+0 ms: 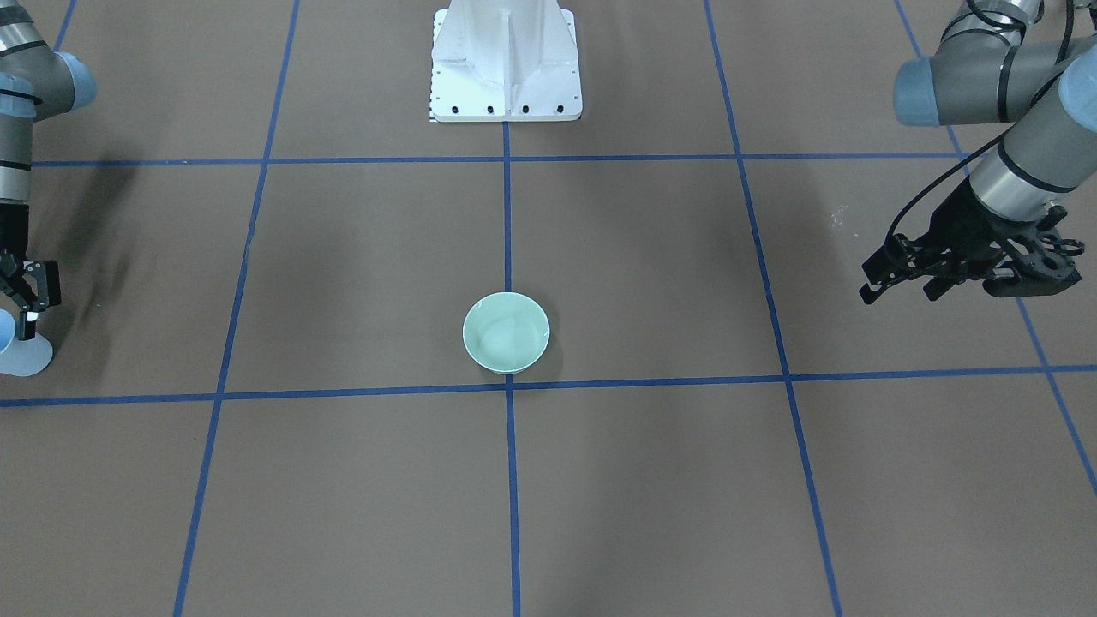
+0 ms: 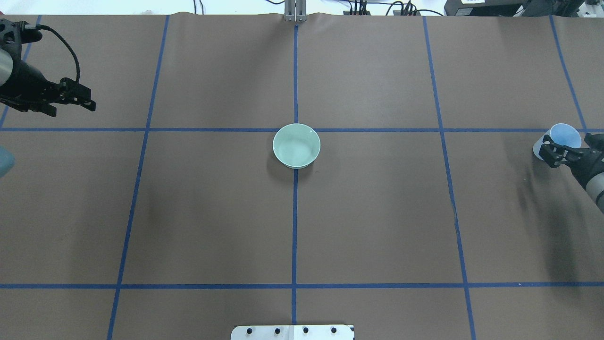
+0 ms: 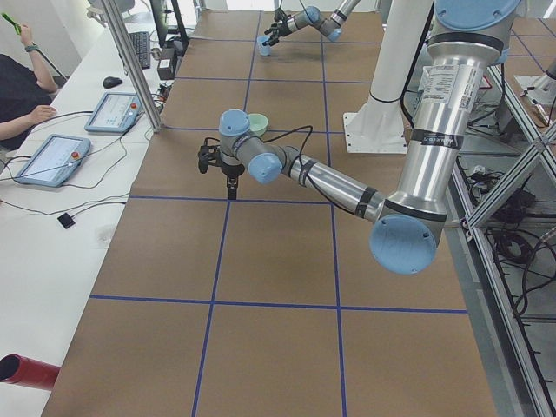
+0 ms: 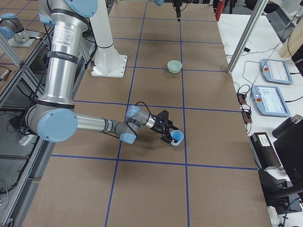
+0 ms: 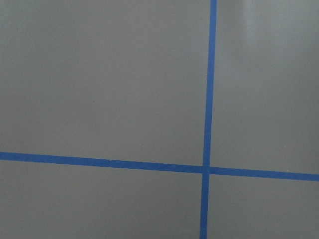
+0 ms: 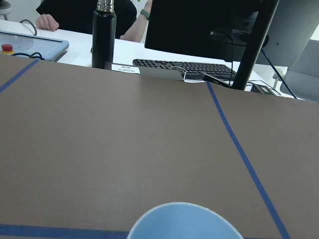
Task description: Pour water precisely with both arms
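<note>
A pale green bowl [image 1: 506,334] [image 2: 296,146] stands at the table's middle on a blue tape crossing. A light blue cup [image 2: 565,136] [image 4: 178,138] stands at the table's far right. My right gripper [image 2: 551,153] [image 1: 30,300] [image 4: 169,134] is low at the cup, jaws apart by its upper part. I cannot tell whether the pads touch it. The cup's rim [image 6: 182,221] shows at the bottom of the right wrist view. My left gripper [image 1: 900,290] [image 2: 74,108] [image 3: 228,187] is open and empty, above the table's left end.
The white bolted pedestal [image 1: 506,60] stands at the robot's side of the table. Blue tape lines [image 5: 208,99] grid the brown surface. Beyond the far edge are a black bottle [image 6: 103,35], a keyboard [image 6: 184,67], tablets [image 3: 52,159] and seated operators.
</note>
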